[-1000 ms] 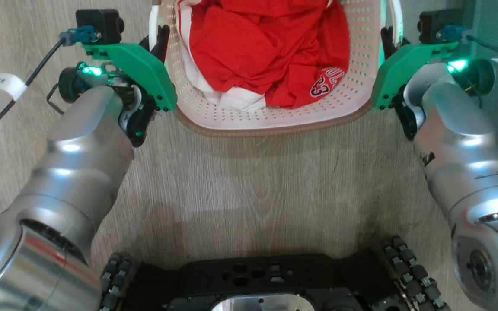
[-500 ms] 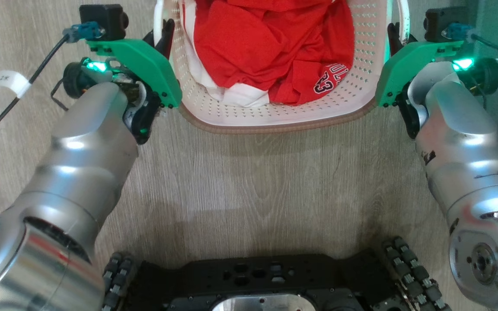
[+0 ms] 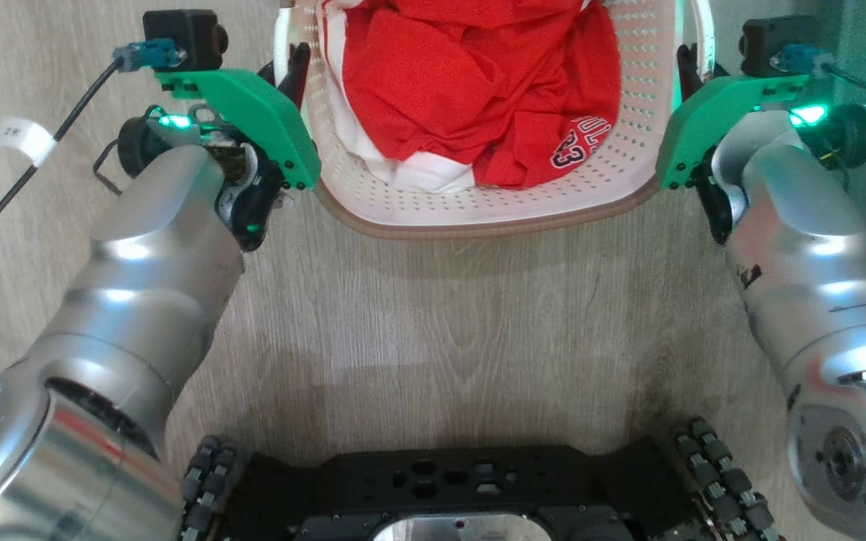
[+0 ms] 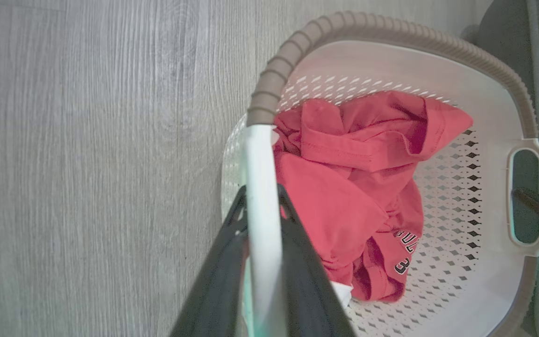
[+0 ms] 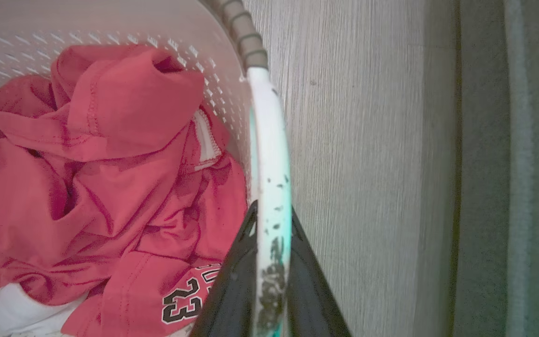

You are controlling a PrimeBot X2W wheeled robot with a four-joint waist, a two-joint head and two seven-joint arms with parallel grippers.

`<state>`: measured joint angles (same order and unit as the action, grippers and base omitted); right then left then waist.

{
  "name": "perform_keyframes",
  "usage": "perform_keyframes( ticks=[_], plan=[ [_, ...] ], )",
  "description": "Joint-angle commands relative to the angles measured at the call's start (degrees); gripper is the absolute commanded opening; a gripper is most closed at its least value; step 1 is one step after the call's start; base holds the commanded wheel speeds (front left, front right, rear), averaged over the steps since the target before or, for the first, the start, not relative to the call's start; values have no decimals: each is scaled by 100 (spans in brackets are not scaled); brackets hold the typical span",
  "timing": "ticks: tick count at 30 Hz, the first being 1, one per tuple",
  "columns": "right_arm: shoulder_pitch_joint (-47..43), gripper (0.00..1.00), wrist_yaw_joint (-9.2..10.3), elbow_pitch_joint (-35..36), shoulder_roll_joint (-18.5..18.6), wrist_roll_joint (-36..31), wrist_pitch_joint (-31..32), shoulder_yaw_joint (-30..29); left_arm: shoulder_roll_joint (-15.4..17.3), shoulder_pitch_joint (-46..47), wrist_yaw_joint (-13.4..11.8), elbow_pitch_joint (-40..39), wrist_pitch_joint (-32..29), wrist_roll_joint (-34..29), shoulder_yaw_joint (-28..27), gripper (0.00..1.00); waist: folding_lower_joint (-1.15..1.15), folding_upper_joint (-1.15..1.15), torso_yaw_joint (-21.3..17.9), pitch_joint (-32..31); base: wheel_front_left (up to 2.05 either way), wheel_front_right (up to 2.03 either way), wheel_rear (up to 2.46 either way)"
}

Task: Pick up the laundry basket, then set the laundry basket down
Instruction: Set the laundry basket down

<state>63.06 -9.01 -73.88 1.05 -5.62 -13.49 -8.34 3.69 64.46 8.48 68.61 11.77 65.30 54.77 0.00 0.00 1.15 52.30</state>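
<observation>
Cream perforated plastic laundry basket (image 3: pixel 493 214), ribbed brown rim (image 4: pixel 293 42); left claw (image 4: pixel 261 192) and right claw (image 5: pixel 271 208) clamp its smooth handles (image 4: pixel 262 159).

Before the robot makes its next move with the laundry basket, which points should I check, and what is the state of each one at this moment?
1. The left gripper is shut on the left handle: ok.
2. The right gripper is shut on the right handle: ok.
3. The red jersey lies wholly inside the laundry basket: ok.
4. The basket is off the floor: cannot tell.
5. The basket hangs level: cannot tell.
6. The right handle is apart from the grey-green surface: ok, floor shows between them.
</observation>
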Motion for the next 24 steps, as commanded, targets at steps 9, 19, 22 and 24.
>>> perform_keyframes(
  ticks=[9, 19, 22, 24],
  plan=[
    [-355, 100, 153, 74, 183, 1344, -118, 1403, 494, -156, -99, -87, -139, 243, 35, 100, 0, 0, 23, -31, 0, 0, 0],
    [-491, 100, 153, 344, 183, 2209, -89, 2333, 572, -170, -99, -174, -83, 360, 215, 100, 0, 0, -48, -134, 0, 0, 0],
    [-515, 100, 153, 359, 183, 2293, -113, 2455, 583, -198, -99, -105, 36, 346, 271, 100, 0, 0, -68, -269, 0, 0, 0],
    [-540, 100, 153, 354, 183, 2277, -133, 2446, 576, -239, -99, -48, 131, 309, 314, 100, 0, 0, -75, -415, 0, 0, 0]
  ],
)
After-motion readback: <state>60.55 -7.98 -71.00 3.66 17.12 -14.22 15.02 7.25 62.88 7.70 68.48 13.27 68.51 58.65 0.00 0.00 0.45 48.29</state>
